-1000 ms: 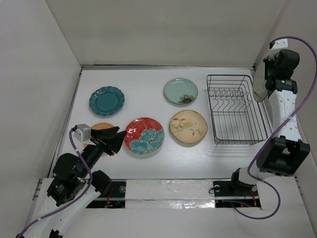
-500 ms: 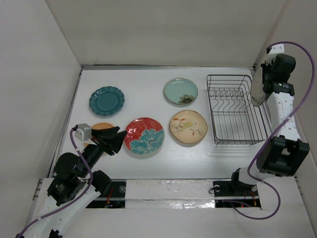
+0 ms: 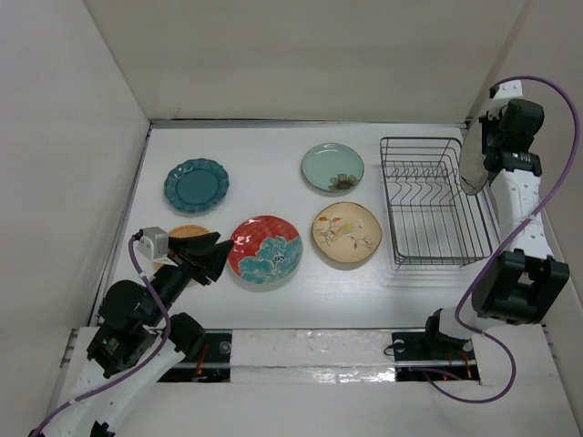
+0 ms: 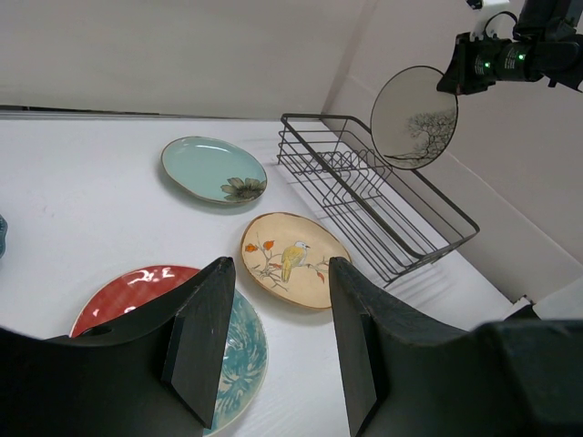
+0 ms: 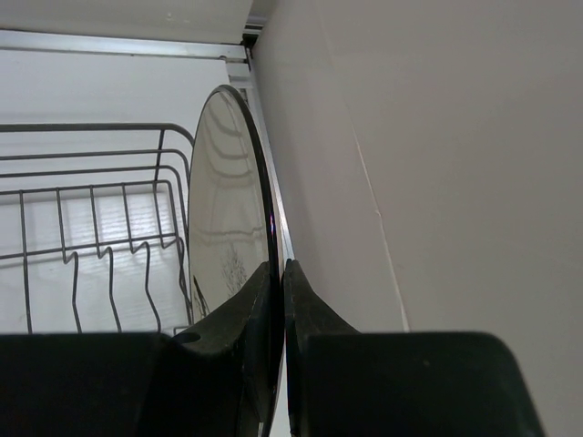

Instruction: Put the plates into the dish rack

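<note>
Right claw (image 5: 276,273) clamped on rim of cream plate (image 3: 472,162). Plate upright, raised over right side of dish rack (image 3: 424,139), near rack's far corner. Prong row left of and below plate. Left claw (image 4: 278,273) parted, empty, well away from rack.

Right end effector (image 5: 277,278) raised high, jaws pinched together, left end effector (image 4: 278,278) also high, jaws parted
</note>
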Controlling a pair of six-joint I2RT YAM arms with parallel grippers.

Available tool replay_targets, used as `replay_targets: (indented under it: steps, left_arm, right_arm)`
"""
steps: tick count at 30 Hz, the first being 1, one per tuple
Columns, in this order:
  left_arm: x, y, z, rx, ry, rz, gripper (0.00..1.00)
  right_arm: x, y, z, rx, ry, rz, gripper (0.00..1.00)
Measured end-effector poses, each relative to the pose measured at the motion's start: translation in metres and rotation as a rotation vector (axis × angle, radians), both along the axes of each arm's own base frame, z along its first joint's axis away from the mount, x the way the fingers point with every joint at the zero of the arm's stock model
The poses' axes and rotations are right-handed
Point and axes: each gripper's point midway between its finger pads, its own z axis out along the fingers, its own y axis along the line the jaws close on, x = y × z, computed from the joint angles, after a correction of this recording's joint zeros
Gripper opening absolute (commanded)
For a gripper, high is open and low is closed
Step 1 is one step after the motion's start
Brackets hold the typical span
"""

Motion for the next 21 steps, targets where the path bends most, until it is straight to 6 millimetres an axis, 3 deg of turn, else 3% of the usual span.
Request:
replay_targets:
  steps: [7,18,21]
  left_arm:
    - [0.000,0.000,0.000,0.000,0.000,0.000,0.42]
    - [0.000,0.000,0.000,0.000,0.001,0.003,0.42]
    - [0.000,0.000,0.000,0.000,0.001,0.003,0.42]
  right_arm:
    - [0.004,0.011,-0.008,0.007,0.009,0.030,0.00]
    - [0.001,0.020,-0.053,0.052,0.075,0.047,0.00]
    - [0.000,0.021,-0.070,0.078,0.094,0.038,0.10]
